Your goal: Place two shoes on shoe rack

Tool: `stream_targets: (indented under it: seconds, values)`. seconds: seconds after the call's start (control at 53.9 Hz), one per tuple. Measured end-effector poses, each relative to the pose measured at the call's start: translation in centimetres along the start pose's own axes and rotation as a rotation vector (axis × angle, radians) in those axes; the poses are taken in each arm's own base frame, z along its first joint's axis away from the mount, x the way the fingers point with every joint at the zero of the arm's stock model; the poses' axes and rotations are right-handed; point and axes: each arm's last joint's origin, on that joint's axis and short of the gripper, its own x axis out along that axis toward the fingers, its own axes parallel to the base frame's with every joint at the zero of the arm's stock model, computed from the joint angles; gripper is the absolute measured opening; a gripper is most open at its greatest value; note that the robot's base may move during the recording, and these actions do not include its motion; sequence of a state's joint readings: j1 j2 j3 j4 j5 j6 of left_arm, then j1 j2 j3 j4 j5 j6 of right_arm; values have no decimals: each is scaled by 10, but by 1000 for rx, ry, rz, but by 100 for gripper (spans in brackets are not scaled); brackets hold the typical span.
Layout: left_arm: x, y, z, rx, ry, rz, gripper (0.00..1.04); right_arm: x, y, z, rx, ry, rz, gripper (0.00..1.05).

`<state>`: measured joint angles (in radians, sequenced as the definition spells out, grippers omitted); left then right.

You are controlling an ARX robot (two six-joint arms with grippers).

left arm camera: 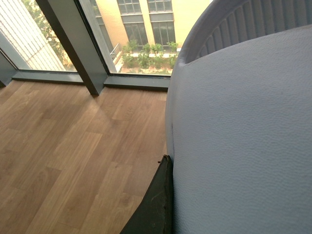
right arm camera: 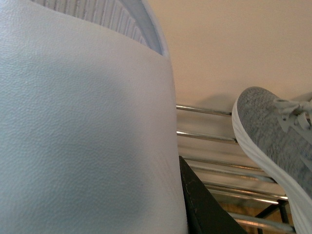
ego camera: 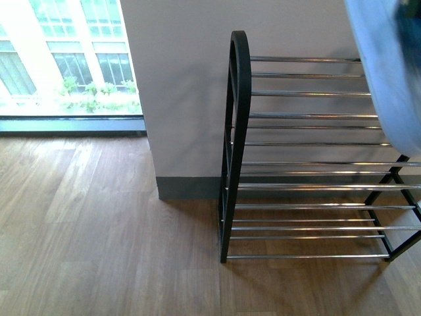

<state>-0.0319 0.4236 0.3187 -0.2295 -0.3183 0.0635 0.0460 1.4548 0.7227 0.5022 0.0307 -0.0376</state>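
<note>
Sandals number two, one filling each wrist view: a pale slide close against the left pincer, another slide against the right pincer. One dark finger shows beside each; whether either pincer pinches its slide, I cannot tell. Only the right wrist view shows one grey sneaker, tilted above the rack's chrome bars. Farther off, the front view alone shows one rack standing on the floor against the wall, a blurred blue shape at its upper right.

We see a matt black metal frame carrying glossy chrome bars, a pebbled rubbery pale blue sandal, a grey knit cloth sneaker, and a satin wood-grain floor.
</note>
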Motion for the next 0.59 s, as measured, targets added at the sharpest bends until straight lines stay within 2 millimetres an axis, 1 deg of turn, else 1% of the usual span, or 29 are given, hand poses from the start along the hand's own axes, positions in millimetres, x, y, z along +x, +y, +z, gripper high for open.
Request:
stream_targets:
  seconds: [0.074, 0.093, 0.111, 0.149, 0.223, 0.353, 0.446, 0.483, 0.594]
  values:
    - [0, 0, 0, 0, 0, 0, 2, 19, 1, 7, 22, 63, 19, 1]
    - [0, 0, 0, 0, 0, 0, 2, 21, 1, 8, 22, 70, 19, 1]
    - [0, 0, 0, 0, 0, 0, 2, 28, 1, 10, 50, 107, 22, 1]
    - [0, 0, 0, 0, 0, 0, 2, 35, 0, 11, 69, 136, 16, 1]
    - [0, 0, 0, 0, 0, 0, 2, 53, 0, 14, 86, 198, -29, 1]
    - [0, 0, 0, 0, 0, 0, 2, 79, -2, 16, 70, 254, -96, 1]
    - [0, 0, 0, 0, 0, 0, 2, 94, -5, 16, 41, 286, -130, 1]
    - [0, 0, 0, 0, 0, 0, 2, 97, -5, 16, 32, 292, -137, 1]
    - [0, 0, 0, 0, 0, 0, 2, 113, -9, 12, -31, 319, -171, 1]
